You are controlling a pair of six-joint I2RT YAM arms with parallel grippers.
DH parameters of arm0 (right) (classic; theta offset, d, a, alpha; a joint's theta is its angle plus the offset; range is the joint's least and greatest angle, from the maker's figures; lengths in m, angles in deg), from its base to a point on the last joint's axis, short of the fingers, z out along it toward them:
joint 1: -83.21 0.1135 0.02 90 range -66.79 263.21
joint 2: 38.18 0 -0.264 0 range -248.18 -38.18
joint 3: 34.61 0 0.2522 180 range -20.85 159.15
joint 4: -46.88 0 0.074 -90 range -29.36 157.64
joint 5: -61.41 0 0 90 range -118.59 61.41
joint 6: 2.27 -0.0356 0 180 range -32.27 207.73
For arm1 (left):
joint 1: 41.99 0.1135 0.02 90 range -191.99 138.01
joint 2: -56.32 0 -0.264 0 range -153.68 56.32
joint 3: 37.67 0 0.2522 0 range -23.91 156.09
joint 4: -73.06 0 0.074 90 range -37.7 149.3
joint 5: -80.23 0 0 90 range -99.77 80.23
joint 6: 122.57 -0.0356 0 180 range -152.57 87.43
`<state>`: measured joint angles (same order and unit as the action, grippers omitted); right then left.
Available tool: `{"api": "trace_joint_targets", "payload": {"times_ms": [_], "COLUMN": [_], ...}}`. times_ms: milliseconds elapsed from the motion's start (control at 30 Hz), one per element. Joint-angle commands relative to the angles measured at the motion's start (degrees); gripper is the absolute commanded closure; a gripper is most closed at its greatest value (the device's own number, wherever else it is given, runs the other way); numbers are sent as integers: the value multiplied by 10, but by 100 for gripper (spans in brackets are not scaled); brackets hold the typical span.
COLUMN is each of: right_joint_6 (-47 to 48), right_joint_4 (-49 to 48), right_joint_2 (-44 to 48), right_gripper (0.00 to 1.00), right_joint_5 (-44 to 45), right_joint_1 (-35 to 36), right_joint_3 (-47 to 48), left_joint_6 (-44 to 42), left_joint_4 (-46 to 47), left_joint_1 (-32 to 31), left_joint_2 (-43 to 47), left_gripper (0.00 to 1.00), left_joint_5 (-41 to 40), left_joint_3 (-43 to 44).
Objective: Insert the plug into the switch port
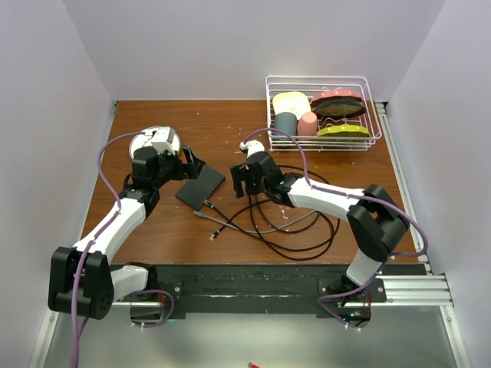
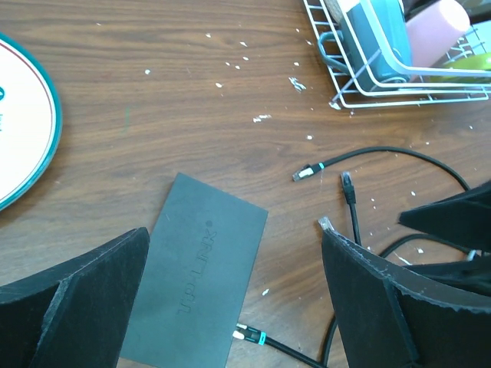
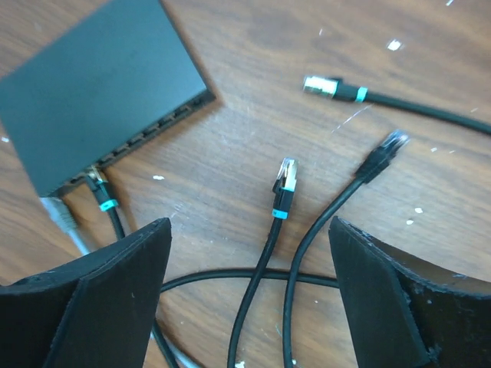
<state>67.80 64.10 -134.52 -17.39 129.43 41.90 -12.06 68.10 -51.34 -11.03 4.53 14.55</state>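
Note:
The switch (image 1: pixel 199 186) is a flat matte-black box on the wooden table, also in the left wrist view (image 2: pixel 196 276) and the right wrist view (image 3: pixel 100 84). Its sockets run along the edge facing the right arm. A teal-banded plug (image 3: pixel 97 184) sits in one end socket, with a grey plug (image 3: pixel 60 210) beside it. A loose teal-banded plug (image 3: pixel 285 180), a black plug (image 3: pixel 387 147) and another banded plug (image 3: pixel 330 86) lie on the table. My right gripper (image 3: pixel 249 230) is open and empty above the loose cables. My left gripper (image 2: pixel 234 245) is open and empty over the switch.
A round white plate (image 1: pixel 153 142) with a teal rim lies behind the left gripper. A white wire rack (image 1: pixel 322 115) with cups and plates stands at the back right. Black cables (image 1: pixel 299 222) coil across the table's middle right. White crumbs are scattered about.

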Motion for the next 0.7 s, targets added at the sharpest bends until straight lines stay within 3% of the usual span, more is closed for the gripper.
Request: {"api": "trace_joint_targets", "payload": {"times_ms": [0, 33, 167, 200, 400, 533, 667], "right_joint_6": [-17, -18, -21, -21, -24, -27, -28], "right_joint_4": [-28, -27, -19, -12, -14, 0, 10], "right_joint_2": [-24, -32, -57, -64, -104, -127, -137], "right_gripper": [19, 28, 32, 42, 49, 63, 98], "right_joint_5": [15, 15, 34, 39, 43, 52, 51], "right_joint_1": [4, 4, 4, 4, 5, 4, 5], "right_joint_3": [-2, -1, 5, 8, 20, 34, 40], "left_joint_6": [7, 8, 8, 8, 7, 4, 1], "left_joint_4": [25, 29, 29, 30, 32, 34, 25], "left_joint_1": [0, 0, 0, 0, 0, 0, 0], "left_joint_2": [-1, -1, -6, -7, -10, -12, -8], "left_gripper": [0, 0, 0, 0, 0, 0, 0], "left_joint_5": [25, 26, 27, 31, 31, 28, 26], "left_joint_3": [-1, -4, -4, -7, -10, -11, -10]}}
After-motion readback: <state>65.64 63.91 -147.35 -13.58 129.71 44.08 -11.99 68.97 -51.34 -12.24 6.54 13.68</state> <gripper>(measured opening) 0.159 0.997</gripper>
